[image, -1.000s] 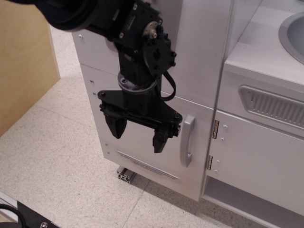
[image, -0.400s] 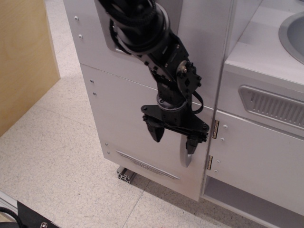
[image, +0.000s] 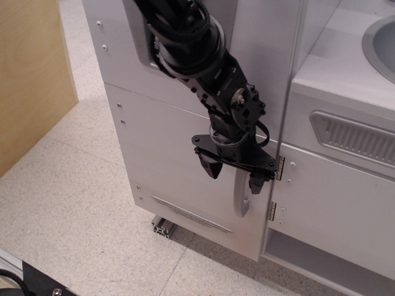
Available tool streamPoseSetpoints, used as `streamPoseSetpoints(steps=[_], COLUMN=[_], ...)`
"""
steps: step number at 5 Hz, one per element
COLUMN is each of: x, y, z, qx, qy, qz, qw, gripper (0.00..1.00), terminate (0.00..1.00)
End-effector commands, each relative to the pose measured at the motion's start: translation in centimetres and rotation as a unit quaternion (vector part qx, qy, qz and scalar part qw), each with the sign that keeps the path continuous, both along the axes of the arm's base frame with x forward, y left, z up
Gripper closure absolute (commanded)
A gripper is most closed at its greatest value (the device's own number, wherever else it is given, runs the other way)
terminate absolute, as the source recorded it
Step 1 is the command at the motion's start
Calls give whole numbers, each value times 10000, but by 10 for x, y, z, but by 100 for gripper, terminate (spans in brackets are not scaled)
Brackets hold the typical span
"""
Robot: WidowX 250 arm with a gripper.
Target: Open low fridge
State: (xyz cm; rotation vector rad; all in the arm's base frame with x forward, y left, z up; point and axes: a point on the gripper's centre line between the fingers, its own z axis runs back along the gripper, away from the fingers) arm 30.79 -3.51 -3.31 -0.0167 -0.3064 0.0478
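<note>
The low fridge (image: 166, 160) is a silver-grey flat door, shut, with an embossed strip (image: 191, 214) near its bottom edge. Its curved vertical silver handle (image: 241, 200) stands at the door's right side; only the lower part shows below my gripper. My black gripper (image: 234, 175) is open and points down at the handle's upper part. One finger (image: 211, 166) is left of the handle, the other (image: 257, 184) is right of it. The handle lies between the jaws. I cannot tell if the fingers touch it.
Right of the fridge is a handleless cabinet door (image: 333, 203) with brass hinges (image: 279, 168). Above it is a counter with a vent panel (image: 352, 135) and a sink (image: 379, 46). A wooden panel (image: 31, 80) stands at left. The floor (image: 74, 209) is speckled.
My gripper has moved right across the door, from its middle to the handle, and now straddles the handle's upper part. The door has not moved.
</note>
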Motion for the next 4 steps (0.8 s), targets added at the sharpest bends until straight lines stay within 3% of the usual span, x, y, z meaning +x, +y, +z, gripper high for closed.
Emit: streamPoseSetpoints(steps=[1, 4], x=[12, -26], y=[-2, 8], z=[12, 10], qx=[-8, 139], qy=[-259, -185], qz=[39, -223], qw=[9997, 9995], gripper=[100, 100], terminate=[0, 0])
